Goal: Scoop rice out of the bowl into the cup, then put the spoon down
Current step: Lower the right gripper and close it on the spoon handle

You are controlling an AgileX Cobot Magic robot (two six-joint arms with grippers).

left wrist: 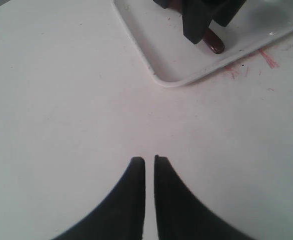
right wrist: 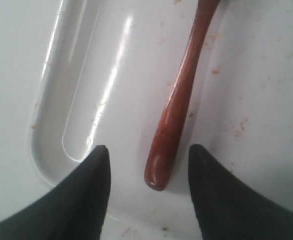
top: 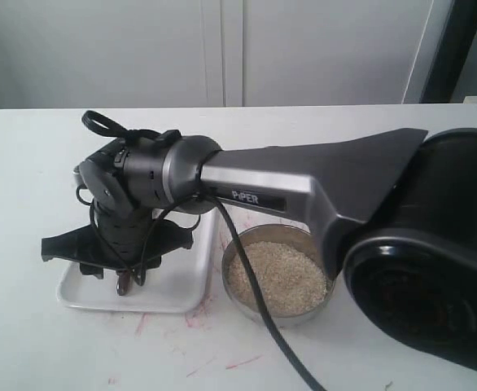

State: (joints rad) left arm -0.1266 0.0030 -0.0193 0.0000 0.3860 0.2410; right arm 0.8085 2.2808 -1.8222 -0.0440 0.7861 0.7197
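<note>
The right wrist view is the 1 that settles the grip: the right end effector (right wrist: 148,147) stands wide, its 2 dark fingers (right wrist: 86,195) on either side of the spoon (right wrist: 174,107) with a clear gap on each side, touching nothing. The spoon lies flat on the white tray (right wrist: 111,75), its rounded handle end close to the tray's rim and not far from a corner. The exterior view hides most of that under the arm, yet it alone shows the bowl (top: 225,273) standing on the desk just beside the tray's edge, with the rice (top: 277,277) heaped inside it. The left wrist view adds what neither other view gives: the left end effector (left wrist: 149,161) is closed down to a thin slit, empty, over bare desk (left wrist: 61,100) near the tray's corner, well apart from the spoon. Red smears (top: 198,318) mark the desk along the tray's near edge.
</note>
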